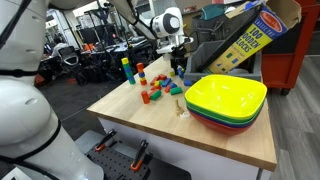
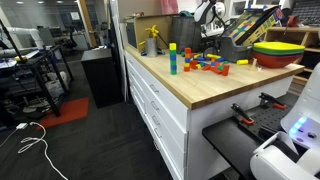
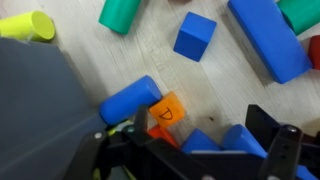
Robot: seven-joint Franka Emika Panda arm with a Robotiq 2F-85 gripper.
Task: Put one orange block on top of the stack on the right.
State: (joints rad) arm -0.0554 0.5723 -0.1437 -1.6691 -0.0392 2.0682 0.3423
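Observation:
In the wrist view an orange block marked "D" (image 3: 167,110) lies on the wooden table beside a blue cylinder (image 3: 130,100). My gripper (image 3: 200,142) hangs low over it, open, with one finger by the orange block and the other far to the right. Between the fingers are a second orange piece (image 3: 165,135) and dark blue blocks (image 3: 225,143). I cannot tell whether these are the low blue stack. In both exterior views the gripper (image 1: 180,66) (image 2: 212,47) hovers over the scattered blocks (image 1: 160,90) (image 2: 208,66).
A tall blue-green-yellow tower (image 1: 126,70) (image 2: 172,58) and a short red-and-orange stack (image 1: 140,75) stand near the blocks. Stacked coloured bowls (image 1: 226,102) (image 2: 280,52) sit on the table. Loose blue cube (image 3: 195,35), long blue block (image 3: 265,38), green (image 3: 120,12) and yellow (image 3: 28,25) cylinders lie nearby.

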